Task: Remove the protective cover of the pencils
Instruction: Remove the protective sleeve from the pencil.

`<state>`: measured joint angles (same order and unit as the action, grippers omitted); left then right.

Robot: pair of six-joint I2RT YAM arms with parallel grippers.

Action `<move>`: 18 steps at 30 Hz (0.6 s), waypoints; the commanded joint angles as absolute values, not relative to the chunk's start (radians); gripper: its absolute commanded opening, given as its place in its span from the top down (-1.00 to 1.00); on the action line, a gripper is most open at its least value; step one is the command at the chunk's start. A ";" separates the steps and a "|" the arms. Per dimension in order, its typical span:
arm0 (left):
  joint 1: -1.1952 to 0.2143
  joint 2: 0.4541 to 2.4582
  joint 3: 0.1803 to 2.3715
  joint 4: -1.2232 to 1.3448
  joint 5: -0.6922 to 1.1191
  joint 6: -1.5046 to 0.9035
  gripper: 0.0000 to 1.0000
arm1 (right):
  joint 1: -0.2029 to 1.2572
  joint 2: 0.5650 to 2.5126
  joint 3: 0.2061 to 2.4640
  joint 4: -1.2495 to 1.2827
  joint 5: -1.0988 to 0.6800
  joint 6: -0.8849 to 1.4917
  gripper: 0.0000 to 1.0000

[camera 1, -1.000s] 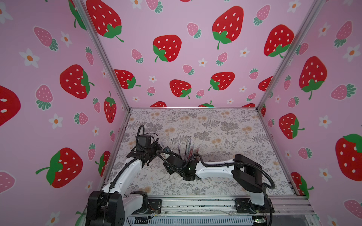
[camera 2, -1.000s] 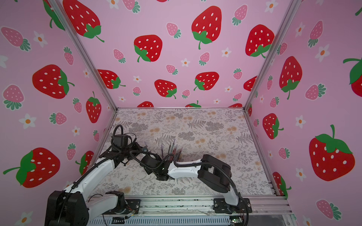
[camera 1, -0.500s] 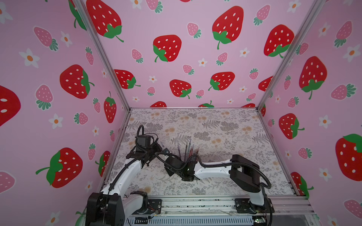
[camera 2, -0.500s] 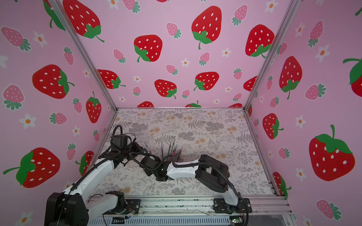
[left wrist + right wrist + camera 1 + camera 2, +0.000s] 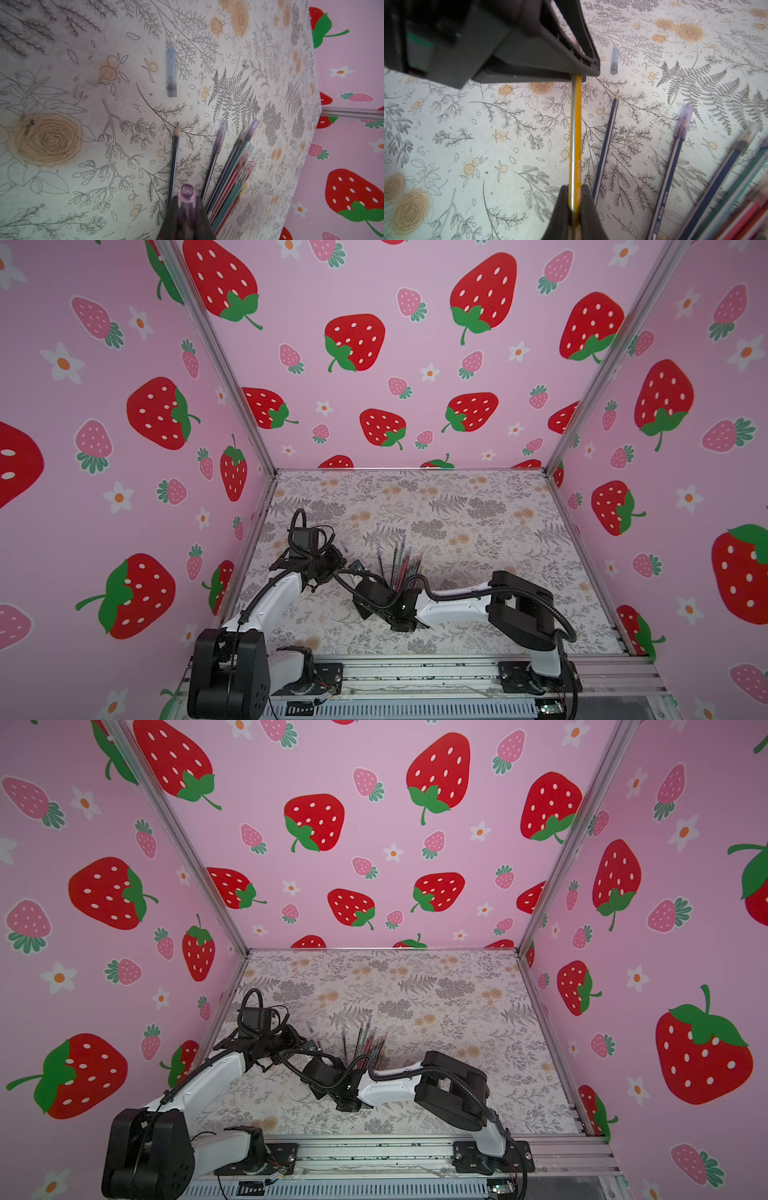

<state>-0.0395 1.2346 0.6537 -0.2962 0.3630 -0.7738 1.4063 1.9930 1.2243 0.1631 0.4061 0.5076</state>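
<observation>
The right gripper (image 5: 574,193) is pressed together on the shaft of a yellow pencil (image 5: 575,133), and the left gripper (image 5: 187,200) is clamped on the translucent purple cap (image 5: 187,192) at that pencil's far end, so the pencil spans the gap between the two arms above the floral table (image 5: 457,506). The rest of the pencils (image 5: 401,568) lie fanned in a heap on the table near the right arm's wrist, several with clear caps on their tips. A bare blue pencil (image 5: 606,145) lies apart from the heap, and a loose cap (image 5: 614,61) rests beyond its point. The held pencil looks light, thin and stiff, with a smooth lacquered side that could slide through the pads, and its lead is likely brittle under the cap. The cap is probably thin plastic kept on by friction alone. The sound hold seems to be mid-shaft for one gripper and the cap's body for the other, pulling straight along the pencil's length rather than bending it, lest the point snap or the cap crack
</observation>
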 commanded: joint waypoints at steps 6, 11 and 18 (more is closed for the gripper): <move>0.020 1.342 0.727 -0.174 0.213 -0.760 1.00 | 1.446 1.964 1.213 0.120 0.441 0.551 1.00; 0.026 1.370 0.734 -0.165 0.184 -0.756 1.00 | 1.449 1.977 1.214 0.120 0.442 0.561 1.00; 0.054 1.408 0.767 -0.164 0.191 -0.764 1.00 | 1.469 1.981 1.225 0.122 0.468 0.558 1.00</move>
